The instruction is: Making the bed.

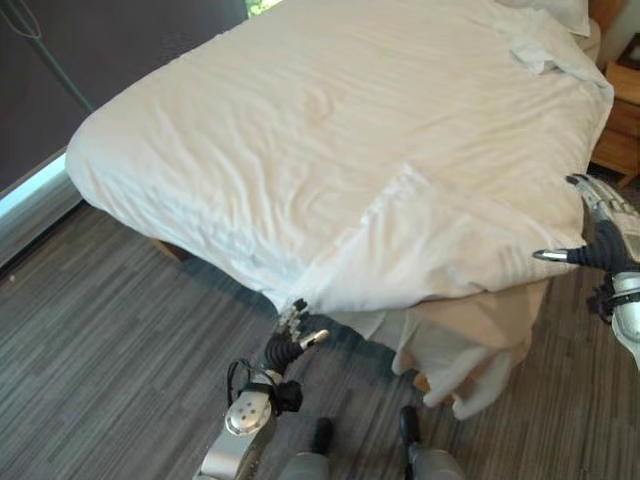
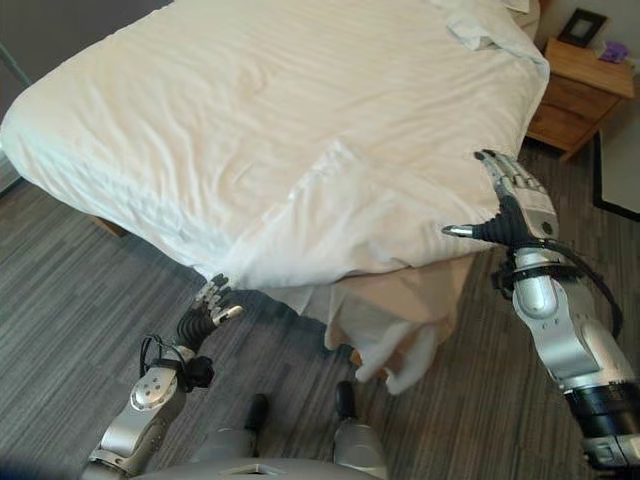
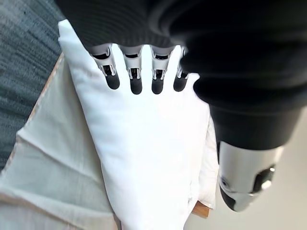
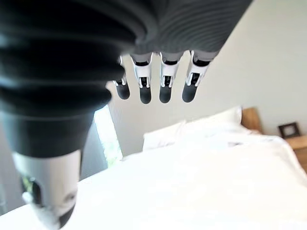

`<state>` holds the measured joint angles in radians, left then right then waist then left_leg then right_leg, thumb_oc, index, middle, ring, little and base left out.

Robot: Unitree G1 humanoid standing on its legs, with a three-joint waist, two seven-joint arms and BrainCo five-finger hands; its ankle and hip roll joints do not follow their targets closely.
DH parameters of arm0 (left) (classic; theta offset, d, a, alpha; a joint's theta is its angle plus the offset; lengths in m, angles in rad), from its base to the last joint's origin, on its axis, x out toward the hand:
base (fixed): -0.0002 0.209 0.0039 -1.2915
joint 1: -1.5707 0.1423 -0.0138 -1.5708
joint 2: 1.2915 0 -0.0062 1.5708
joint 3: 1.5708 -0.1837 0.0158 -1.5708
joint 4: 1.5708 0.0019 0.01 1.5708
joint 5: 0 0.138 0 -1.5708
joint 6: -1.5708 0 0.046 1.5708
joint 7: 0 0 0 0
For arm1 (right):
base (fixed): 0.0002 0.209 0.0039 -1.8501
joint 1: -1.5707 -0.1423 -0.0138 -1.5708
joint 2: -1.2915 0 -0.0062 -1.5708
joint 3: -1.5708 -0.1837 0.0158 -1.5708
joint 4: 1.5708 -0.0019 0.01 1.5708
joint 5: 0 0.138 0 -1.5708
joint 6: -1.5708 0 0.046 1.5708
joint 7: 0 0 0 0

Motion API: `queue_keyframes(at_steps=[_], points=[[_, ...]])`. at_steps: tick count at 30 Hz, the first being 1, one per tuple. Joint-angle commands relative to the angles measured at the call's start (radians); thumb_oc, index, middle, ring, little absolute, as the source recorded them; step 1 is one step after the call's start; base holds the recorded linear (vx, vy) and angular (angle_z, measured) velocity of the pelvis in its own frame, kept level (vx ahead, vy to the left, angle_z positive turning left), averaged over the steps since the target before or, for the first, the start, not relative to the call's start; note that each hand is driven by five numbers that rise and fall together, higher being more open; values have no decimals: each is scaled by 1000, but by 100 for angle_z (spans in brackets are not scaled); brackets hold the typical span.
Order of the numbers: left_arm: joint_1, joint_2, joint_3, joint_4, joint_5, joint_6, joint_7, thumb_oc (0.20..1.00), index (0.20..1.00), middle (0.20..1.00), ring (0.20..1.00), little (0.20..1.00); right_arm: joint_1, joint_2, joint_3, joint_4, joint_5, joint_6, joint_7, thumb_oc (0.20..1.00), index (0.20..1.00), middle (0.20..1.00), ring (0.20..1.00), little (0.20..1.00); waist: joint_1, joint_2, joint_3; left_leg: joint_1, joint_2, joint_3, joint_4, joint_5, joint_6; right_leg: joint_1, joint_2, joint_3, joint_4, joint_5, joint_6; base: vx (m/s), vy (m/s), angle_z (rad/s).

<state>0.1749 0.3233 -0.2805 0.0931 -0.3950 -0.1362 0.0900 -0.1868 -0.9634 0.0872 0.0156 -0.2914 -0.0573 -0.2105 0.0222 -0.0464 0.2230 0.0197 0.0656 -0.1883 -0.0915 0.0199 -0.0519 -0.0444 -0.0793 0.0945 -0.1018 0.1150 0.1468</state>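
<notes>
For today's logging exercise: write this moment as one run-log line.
task: making bed | left hand: open, at duvet corner | right hand: open, beside bed edge | duvet: wrinkled, corner folded back

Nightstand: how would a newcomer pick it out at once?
Start at the big white bed. Go to its far end on the robot's right; the nightstand stands there beside it, the one wooden piece, with a dark picture frame on top.

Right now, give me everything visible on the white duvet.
The white duvet is soft, finely striped cloth, creased, and spreads across nearly the whole bed. Its near corner is folded and hangs over the bed's edge above beige and white sheets. The left robot hand, fingers straight, sits just under that edge. The right robot hand, open, is beside its right edge; contact cannot be told.
</notes>
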Motion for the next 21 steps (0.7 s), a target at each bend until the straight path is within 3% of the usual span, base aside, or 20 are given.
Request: queue_keyframes(at_steps=[1, 4, 7, 13, 18, 21], points=[[7, 52, 30, -46, -66, -33, -25, 1000, 1000, 1000, 1000, 1000, -156, -28, 102, 53, 72, -37, 47, 1000, 1000, 1000, 1000, 1000, 63, -59, -41, 43, -38, 46, 4, -106, 4, 27, -90, -49, 16, -73, 36, 57, -59, 0], [16, 50, 35, -43, -72, -34, -27, 1000, 1000, 1000, 1000, 1000, -196, -25, 147, 69, 80, -43, 54, 1000, 1000, 1000, 1000, 1000, 66, -55, -43, 41, -34, 41, 4, -103, 1, 34, -87, -57, 15, -79, 31, 52, -64, 8], [26, 45, 30, -23, -89, -36, -33, 1000, 1000, 1000, 1000, 1000, -307, 22, 275, 122, 81, -49, 77, 1000, 1000, 1000, 1000, 1000, 91, -44, -51, 34, -23, 23, 4, -93, -12, 50, -79, -79, 15, -101, 16, 92, -119, 14], [35, 61, 7, 1, -117, -35, -42, 1000, 1000, 1000, 1000, 1000, -495, 201, 507, 406, 32, -11, 104, 1000, 1000, 1000, 1000, 1000, 142, -26, -65, 28, -13, -11, 4, -76, -24, 79, -63, -100, 15, -129, -6, 86, -89, 17], [28, 76, 6, 13, -132, -38, -26, 1000, 1000, 1000, 1000, 1000, -572, 301, 554, 603, -24, 20, 62, 1000, 1000, 1000, 1000, 1000, 159, -12, -64, 14, -14, -28, 4, -65, -27, 79, -57, -112, 15, -137, -11, 72, -45, 15], [22, 77, 17, 16, -134, -43, -18, 1000, 1000, 1000, 1000, 1000, -584, 293, 532, 603, -35, 27, 35, 1000, 1000, 1000, 1000, 1000, 162, -1, -59, -8, -17, -35, 4, -55, -32, 65, -57, -120, 15, -139, -11, 22, -13, 13]])
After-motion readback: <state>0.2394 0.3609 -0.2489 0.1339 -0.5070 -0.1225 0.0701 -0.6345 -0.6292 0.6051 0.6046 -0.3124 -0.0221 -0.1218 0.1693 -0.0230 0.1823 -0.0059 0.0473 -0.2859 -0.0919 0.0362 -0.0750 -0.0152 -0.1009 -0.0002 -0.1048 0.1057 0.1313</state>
